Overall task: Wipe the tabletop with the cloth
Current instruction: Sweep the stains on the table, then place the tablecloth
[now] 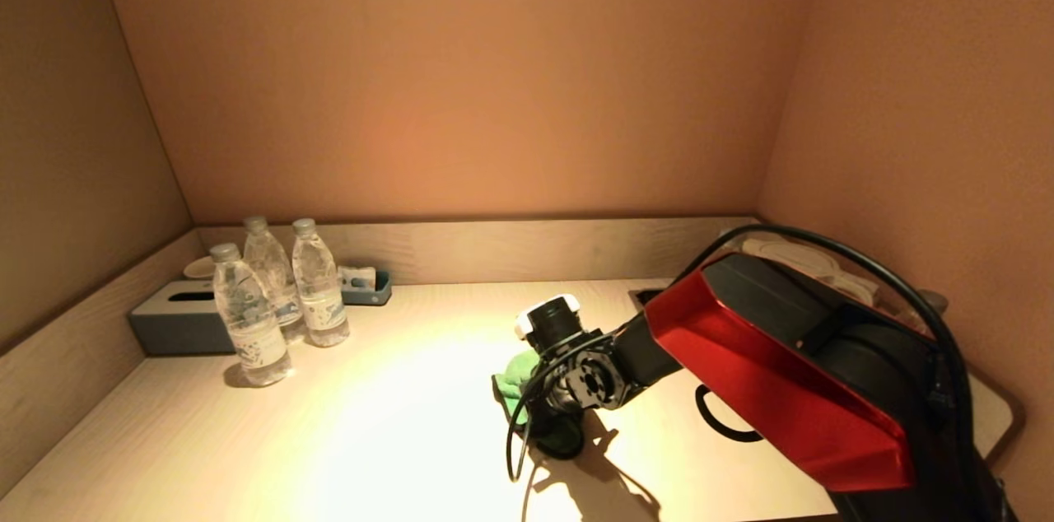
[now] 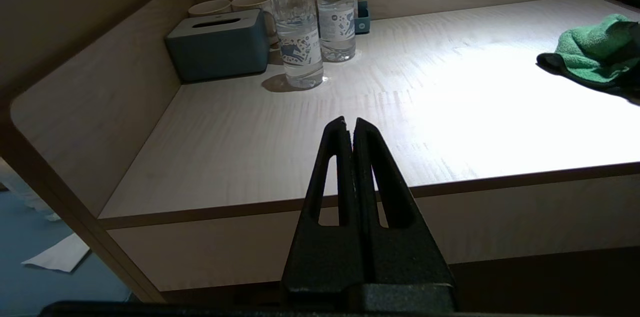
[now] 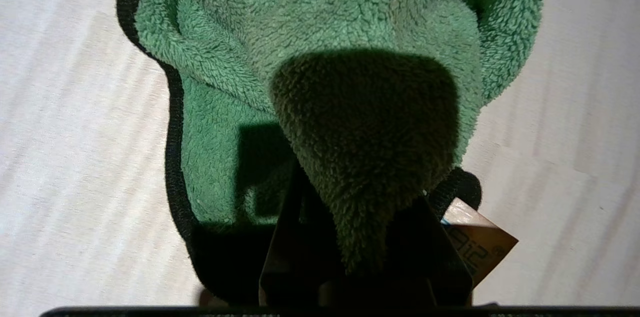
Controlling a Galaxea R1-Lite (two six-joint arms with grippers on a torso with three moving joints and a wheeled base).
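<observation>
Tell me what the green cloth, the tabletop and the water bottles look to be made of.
Green cloth: fluffy microfibre or terry, by its fuzzy pile and black stitched hem.
Tabletop: pale wood or wood-look laminate, smooth, with streaky grain.
Water bottles: clear thin plastic, see-through with printed labels.

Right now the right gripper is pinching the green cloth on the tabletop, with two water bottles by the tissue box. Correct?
Not quite: the head view shows three water bottles by the tissue box, not two. The rest holds: the right gripper is pinching the green cloth on the tabletop.
</observation>
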